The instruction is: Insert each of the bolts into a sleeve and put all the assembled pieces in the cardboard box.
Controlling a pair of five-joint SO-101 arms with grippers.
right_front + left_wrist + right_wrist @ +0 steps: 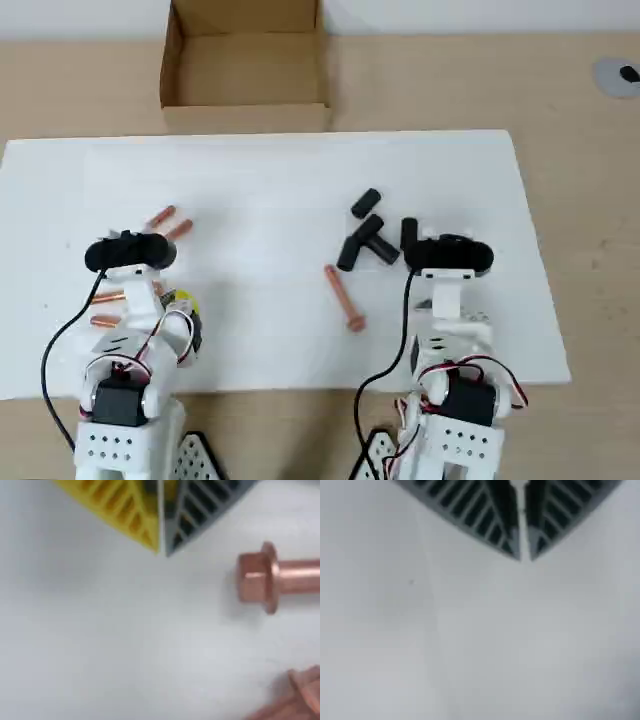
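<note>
Tilting down over the tabletop [90,90], well short of the cardboard box [245,118], the left hand [161,550] and right hand [522,555] sit closed, empty. One bolt [344,297] lies lengthwise toward the box, head away.

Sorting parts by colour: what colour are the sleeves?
The sleeves are black, clearest in the high view.

a robotics lab bench: two small servo arms [120,390] stand at the white sheet's [270,330] near edge, a wooden table [590,170] under it.
</note>
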